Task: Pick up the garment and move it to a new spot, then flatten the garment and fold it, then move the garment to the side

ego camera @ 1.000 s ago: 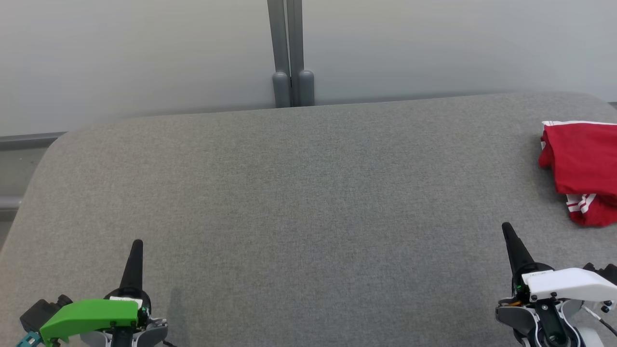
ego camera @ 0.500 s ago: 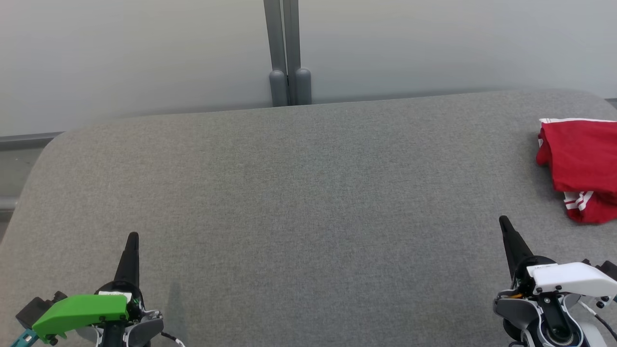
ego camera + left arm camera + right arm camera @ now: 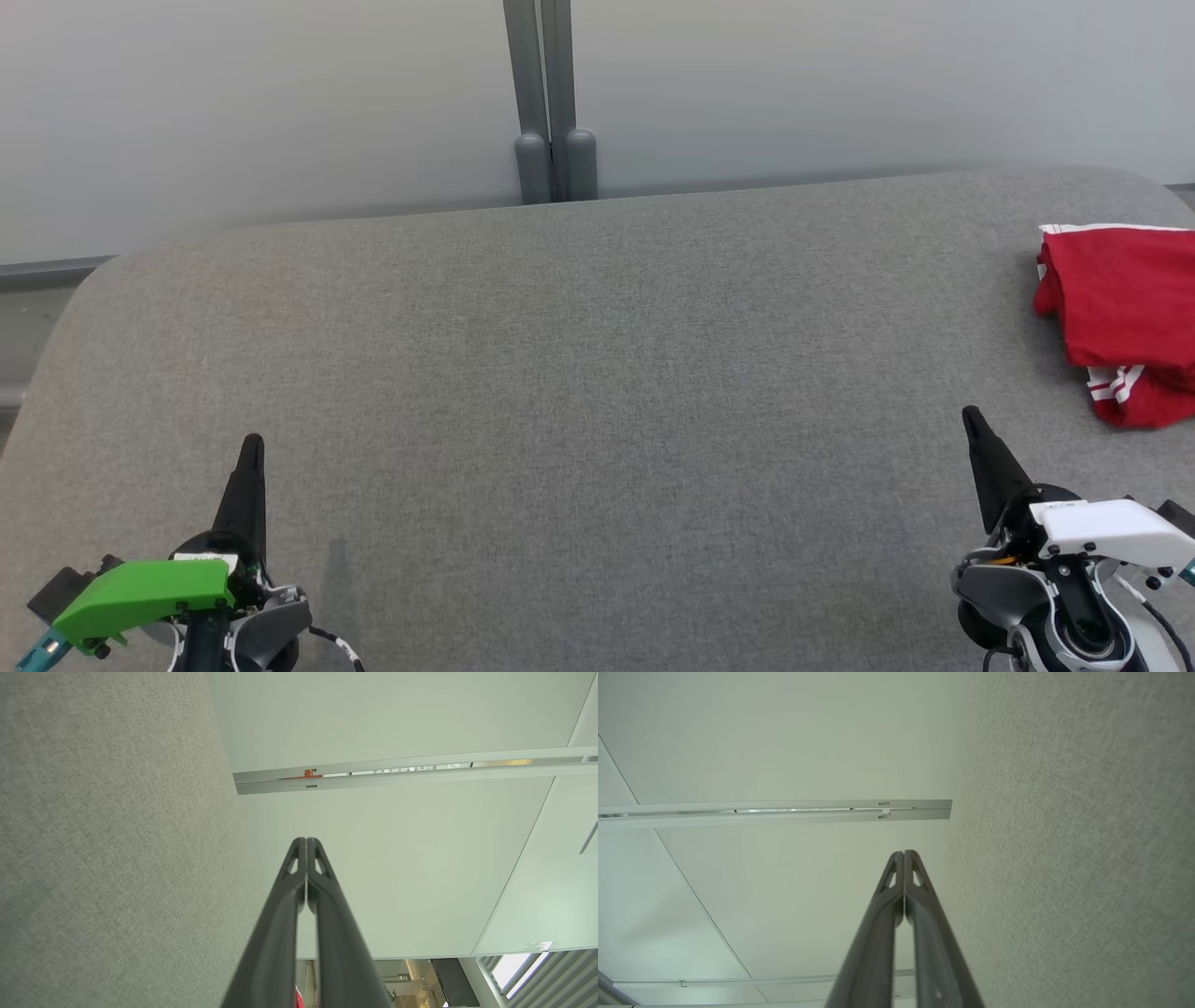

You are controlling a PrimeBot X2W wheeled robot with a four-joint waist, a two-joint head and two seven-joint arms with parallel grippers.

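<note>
garment (image 3: 1120,308) seen at tabletop (image 3: 597,373) right edge, near right gripper (image 3: 971,418), untouched, left gripper (image 3: 251,444) well apart, both pinched together

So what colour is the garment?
Red garment with white stripes, clearest in the head view.

The setting looks like an office-style robotics lab or test room rather than a home. The work surface is a broad table (image 3: 597,373) covered in plain grey fabric, with rounded corners. Behind it stand pale frosted partition panels (image 3: 233,112) joined by a grey metal post (image 3: 546,93). Aluminium rails (image 3: 784,811) run across the panels. Past the panels' edge, the left wrist view catches what look like slatted window blinds (image 3: 551,975).
</note>
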